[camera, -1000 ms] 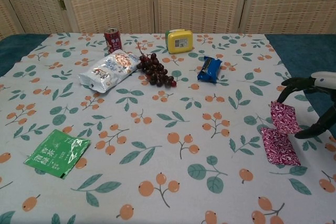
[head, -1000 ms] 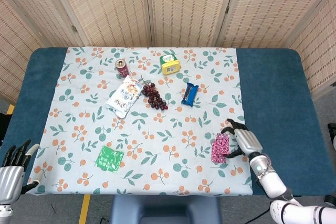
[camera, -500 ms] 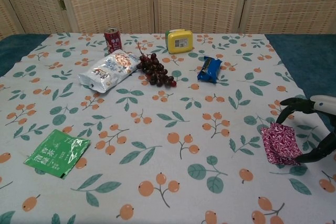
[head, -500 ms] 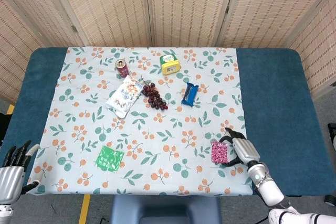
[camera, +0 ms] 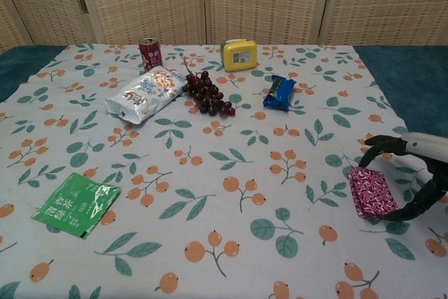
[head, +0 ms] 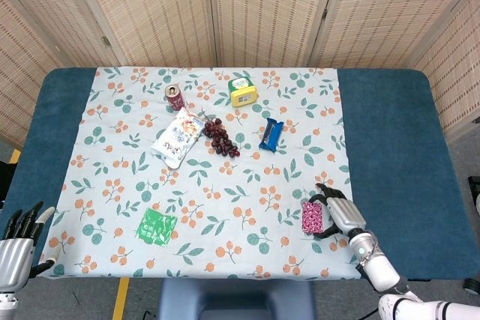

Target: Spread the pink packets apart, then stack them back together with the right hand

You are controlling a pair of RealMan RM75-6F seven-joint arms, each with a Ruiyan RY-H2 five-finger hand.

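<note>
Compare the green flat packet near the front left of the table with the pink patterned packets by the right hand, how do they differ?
The green flat packet is plain green with white print; the pink patterned packets are magenta with a fine white pattern. The green packet lies alone, untouched, at front left; the pink ones sit at front right, bracketed by the right hand's fingers. Both lie flat on the floral tablecloth.

Right hand (head: 341, 213) silver-backed with black fingers, white forearm, left hand (head: 19, 241) seemingly alike

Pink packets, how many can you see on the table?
1 shows: the pink packets look like a single pile near the cloth's right edge, framed by the right robot hand. More may lie hidden underneath, stacked.
</note>
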